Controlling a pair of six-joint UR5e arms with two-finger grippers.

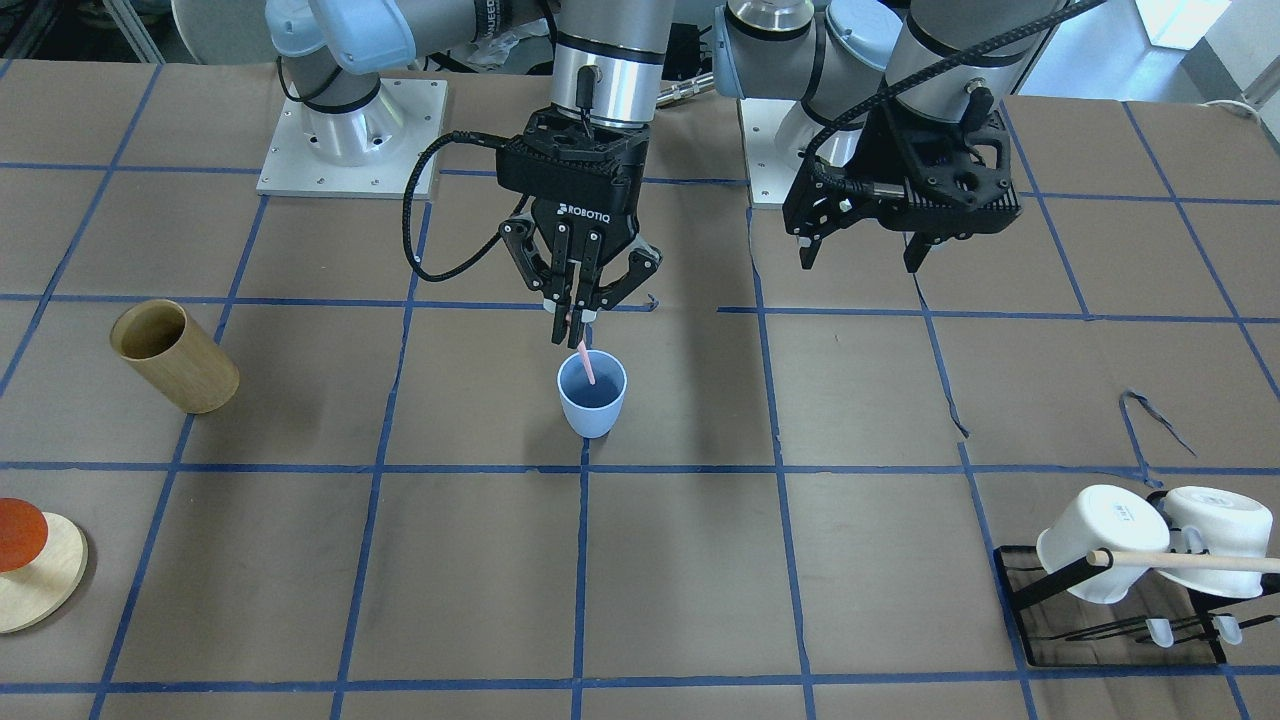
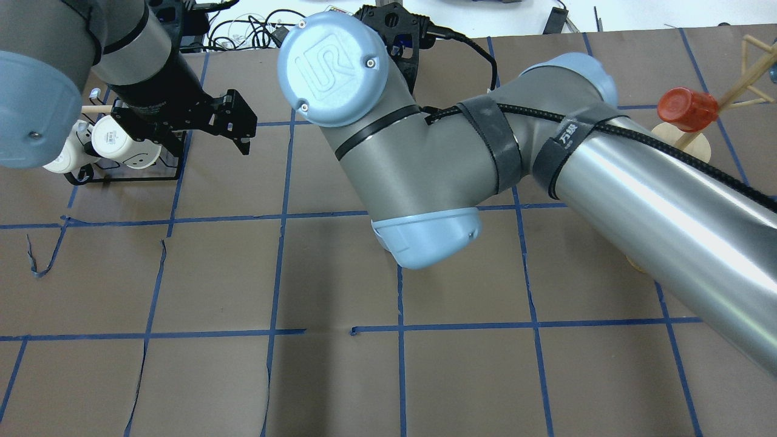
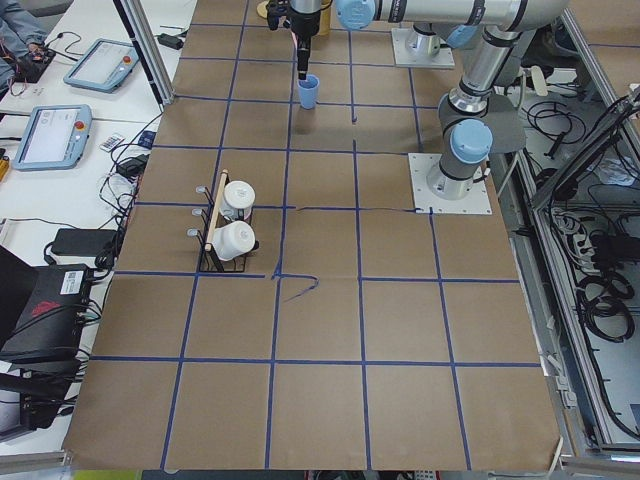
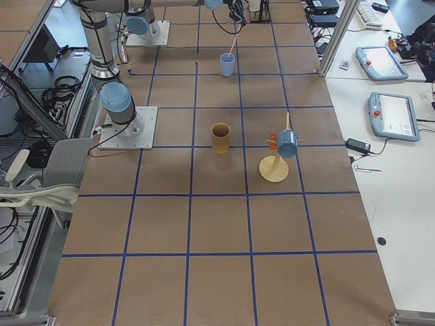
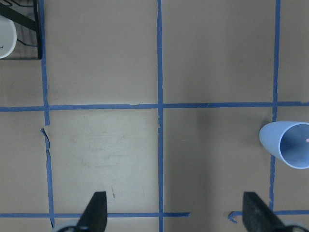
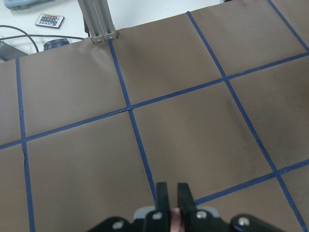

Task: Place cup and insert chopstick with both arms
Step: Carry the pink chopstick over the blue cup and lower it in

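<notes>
Placement is reading as complete: the cup (image 1: 592, 402) is standing upright near the table's centre, just above a blue tape crossing in the front-facing view, with neither gripper touching it; insertion is under way and not yet finished. The right gripper (image 1: 572, 322) is hanging directly over the cup, its fingers pinched together on the upper end of the chopstick (image 1: 587, 366); the stick is tilting, and its lower end is appearing to dip inside the rim; by my judgement, lowering, release and withdrawal are what is remaining. The left gripper (image 1: 860, 264) is hovering well apart to the side, fingers spread and carrying nothing.

On the views: the overhead one is showing no cup at all, the right arm's bulk covering that area; the right wrist view is confirming the clamp, a sliver of pink showing between the closed fingers, but no cup; the left wrist view is catching the cup at its right edge, a pink speck showing within the rim; the exterior right view is showing the stick's lean most plainly.
</notes>
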